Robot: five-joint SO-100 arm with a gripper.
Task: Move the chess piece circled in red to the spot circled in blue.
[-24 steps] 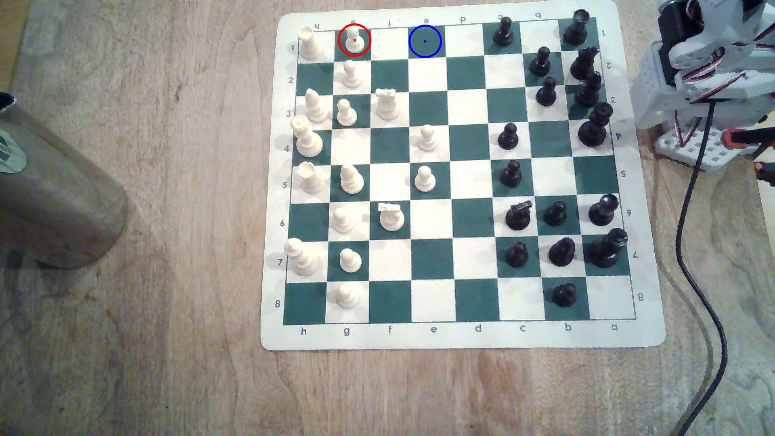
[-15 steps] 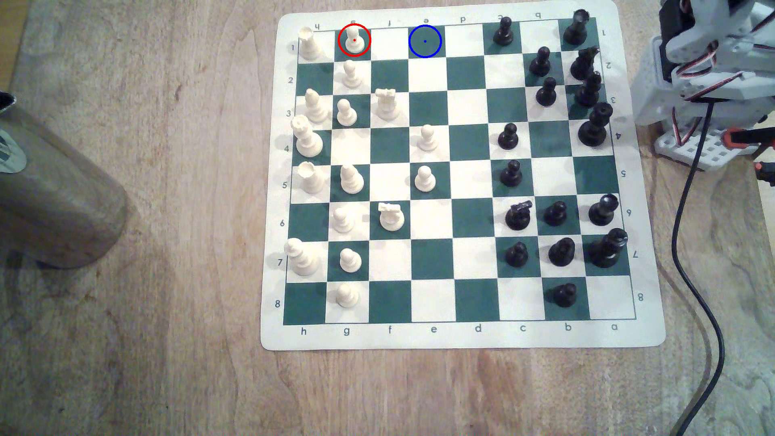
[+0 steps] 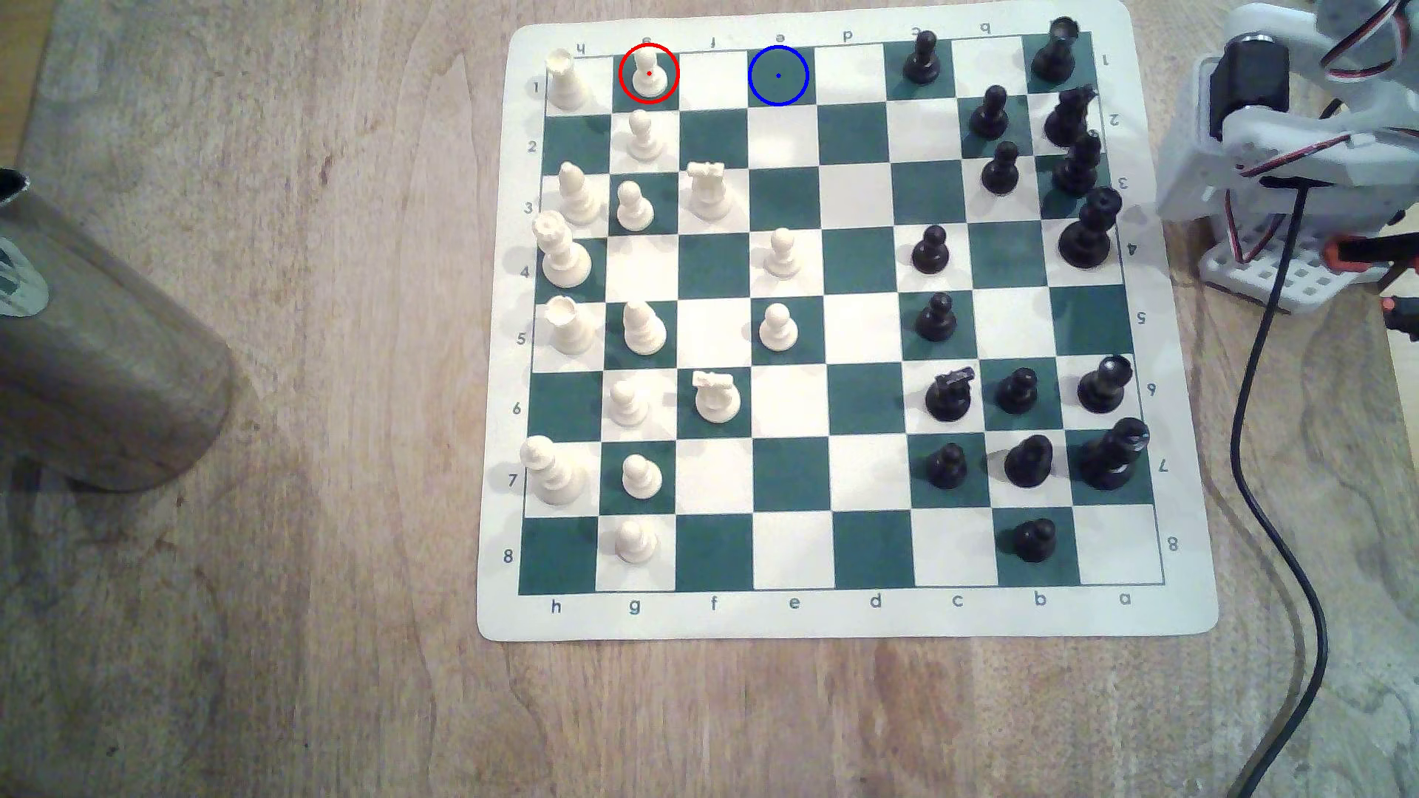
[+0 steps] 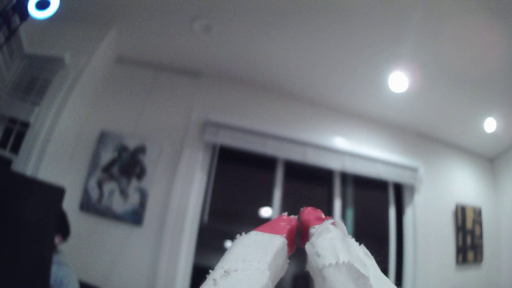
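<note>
One white pawn stands red-ringed, gripper closed, empty.

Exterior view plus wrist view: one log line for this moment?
cream-white round-headed pawn: upright in red ring | blue-ringed dark green square: vacant | red-tipped tool: shut, holding nothing, pointing at the room's ceiling

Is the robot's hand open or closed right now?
Closed and empty: in the wrist view the two red tips of the hand press together, with a thin dark line between them and nothing held.
</note>
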